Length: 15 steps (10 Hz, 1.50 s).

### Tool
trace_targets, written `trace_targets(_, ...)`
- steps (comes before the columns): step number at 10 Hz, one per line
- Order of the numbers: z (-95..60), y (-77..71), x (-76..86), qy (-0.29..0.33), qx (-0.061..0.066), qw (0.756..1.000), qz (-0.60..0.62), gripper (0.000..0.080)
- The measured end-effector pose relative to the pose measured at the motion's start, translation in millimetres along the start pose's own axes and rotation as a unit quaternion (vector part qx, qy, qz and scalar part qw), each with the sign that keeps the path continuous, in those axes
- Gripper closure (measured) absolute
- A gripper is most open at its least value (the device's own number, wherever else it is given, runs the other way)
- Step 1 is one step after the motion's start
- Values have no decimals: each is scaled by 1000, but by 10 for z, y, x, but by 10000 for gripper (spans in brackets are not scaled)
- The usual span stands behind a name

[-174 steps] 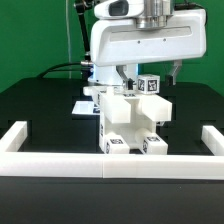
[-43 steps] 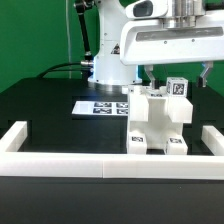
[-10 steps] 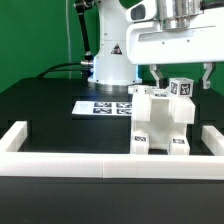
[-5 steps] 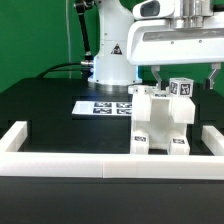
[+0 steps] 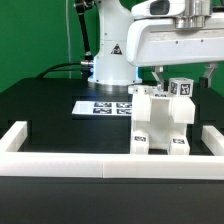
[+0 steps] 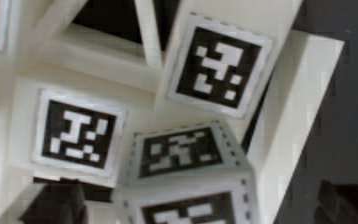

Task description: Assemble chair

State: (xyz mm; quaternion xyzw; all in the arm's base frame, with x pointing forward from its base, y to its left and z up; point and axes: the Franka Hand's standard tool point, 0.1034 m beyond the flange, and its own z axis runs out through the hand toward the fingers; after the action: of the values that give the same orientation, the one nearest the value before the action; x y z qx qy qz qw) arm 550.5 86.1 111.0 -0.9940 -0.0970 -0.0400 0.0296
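Black desk with its fixed white fittings, green behind.
The desk (image 5: 40, 110) spanned the middle of the frame. The marker board (image 5: 100, 105) lay flat on it just left of centre, tags facing up. A low white border rail (image 5: 60, 160) ran across the lower part, with side rails running back at both sides. A green backdrop (image 5: 30, 35) filled the upper left.
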Motion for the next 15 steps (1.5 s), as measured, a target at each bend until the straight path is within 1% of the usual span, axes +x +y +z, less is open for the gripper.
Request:
trace_targets(1, 0, -2, 0, 0, 0, 1000, 0, 181)
trace_targets(2, 0, -1, 0, 0, 0, 1000, 0, 366)
trace_targets(3, 0, 1, 0, 0, 0, 1000, 0, 366)
trace_targets(4, 0, 1, 0, 0, 0, 1000, 6, 514)
trace_targets(7, 0, 16, -1, 0, 1, 999, 38, 513)
trace_targets(9, 1, 11, 3, 2, 4, 987, 159, 513)
trace_targets(11, 0, 1, 17, 6, 5, 972, 234, 512)
trace_targets(15, -5, -9, 43, 8, 14, 922, 387, 512)
